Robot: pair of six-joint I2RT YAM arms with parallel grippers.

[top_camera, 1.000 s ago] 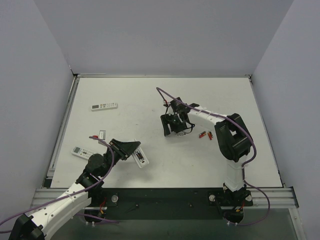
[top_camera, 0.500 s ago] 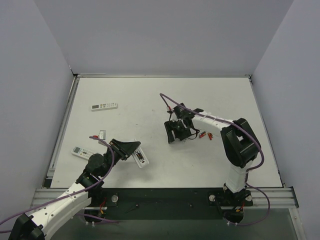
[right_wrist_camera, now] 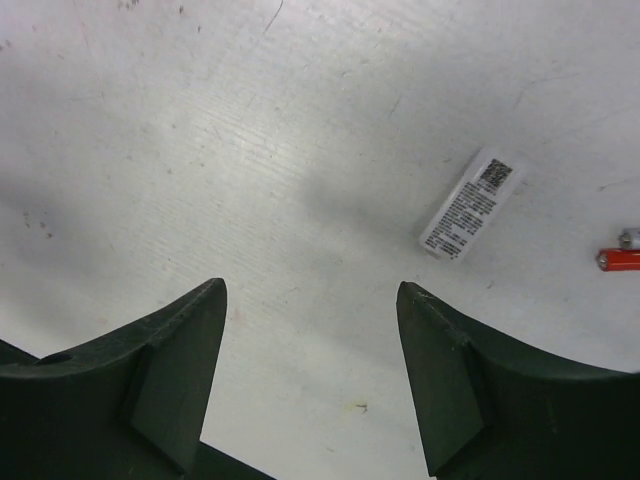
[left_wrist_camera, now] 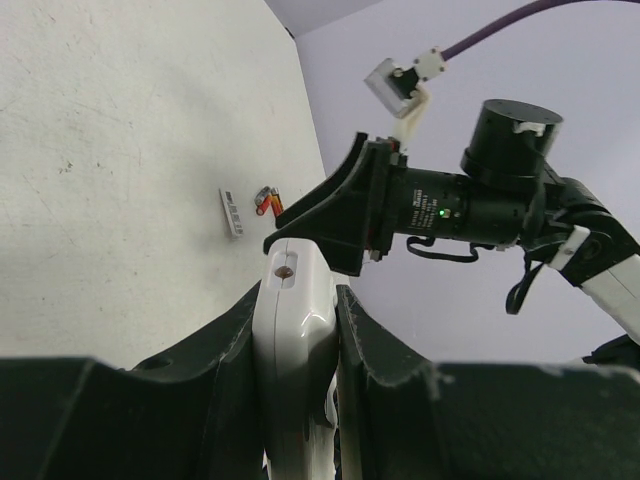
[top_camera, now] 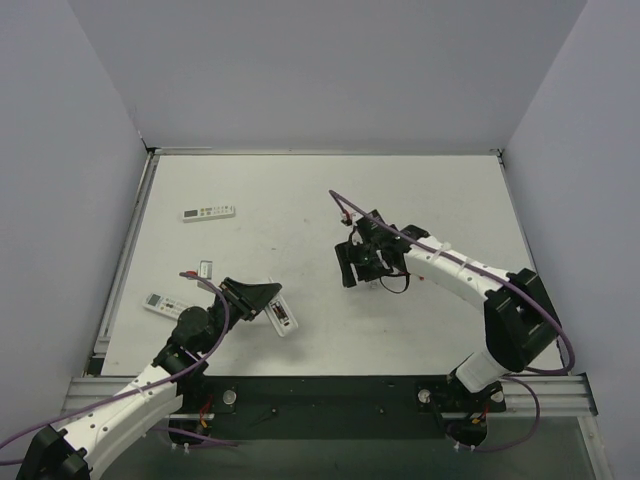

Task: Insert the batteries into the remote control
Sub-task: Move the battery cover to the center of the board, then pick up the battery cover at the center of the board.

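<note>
My left gripper [top_camera: 252, 297] is shut on the small white remote control [top_camera: 281, 316], holding it by its sides; in the left wrist view the remote [left_wrist_camera: 295, 330] stands edge-on between the fingers. My right gripper [top_camera: 356, 264] is open and empty, low over the table. In the right wrist view [right_wrist_camera: 310, 300] a small white labelled back piece [right_wrist_camera: 466, 205] lies ahead to the right, and one red battery [right_wrist_camera: 620, 260] lies at the right edge. The left wrist view also shows the back piece [left_wrist_camera: 232, 212] and batteries [left_wrist_camera: 265, 201]. I cannot make out the batteries in the top view.
A slim white remote [top_camera: 208, 212] lies at the far left of the table. A longer white remote with a grey display [top_camera: 160, 303] lies by the left arm. The right arm's link [top_camera: 450, 268] and purple cable stretch across the table's right half.
My right gripper has moved a little nearer and to the right, still open, and its elbow has swung out to the right. The left gripper has held still with the remote.
</note>
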